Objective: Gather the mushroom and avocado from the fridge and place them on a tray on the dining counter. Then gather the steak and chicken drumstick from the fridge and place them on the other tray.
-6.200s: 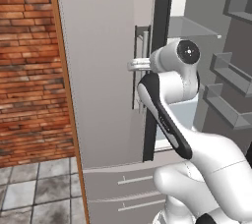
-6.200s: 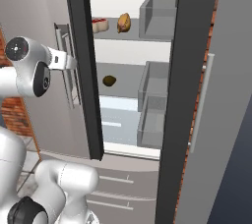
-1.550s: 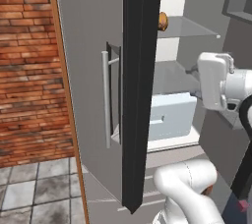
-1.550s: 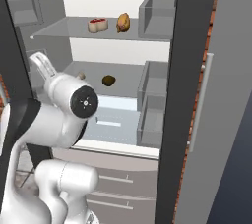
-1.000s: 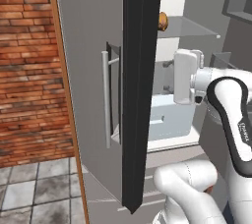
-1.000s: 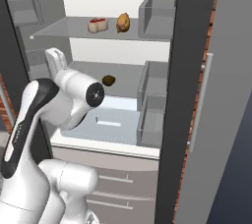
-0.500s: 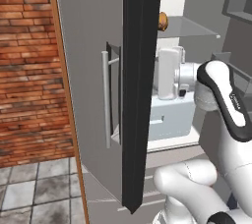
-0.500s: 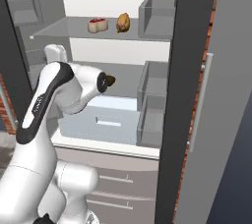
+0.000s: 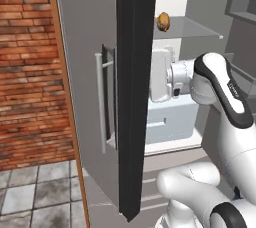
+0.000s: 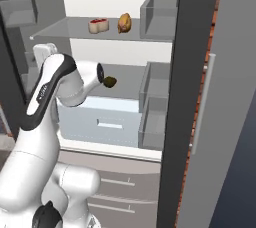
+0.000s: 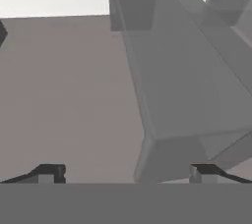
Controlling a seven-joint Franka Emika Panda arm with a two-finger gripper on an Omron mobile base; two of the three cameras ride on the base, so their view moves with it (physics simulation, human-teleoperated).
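Observation:
The fridge [image 10: 120, 54] stands with both doors open. On its top glass shelf lie the steak [image 10: 98, 25] and the chicken drumstick [image 10: 124, 22]; the drumstick [image 9: 163, 21] also peeks past the door edge. The avocado [image 10: 109, 81] sits on the middle shelf. My gripper [image 10: 101, 77] faces the left door's inner side, well left of the avocado, apart from it. In the hand view the gripper [image 11: 125, 173] is open, with the left door's inner panel and a clear bin ahead of its fingertips [image 11: 49, 171]. The mushroom, both trays and the dining counter are out of view.
Clear bins [image 10: 159, 21] stand at the right of both shelves, and one on the left door, close ahead of the hand [image 11: 187, 85]. A pale blue drawer [image 10: 102, 119] sits below. The left door's dark edge [image 9: 134, 97] and the right door [image 10: 195, 97] flank the arm. A brick wall [image 9: 30, 72] stands left.
The arm has swung forward into the fridge, carrying the hand from the left door's handle round to its inner side. The jaws stayed open.

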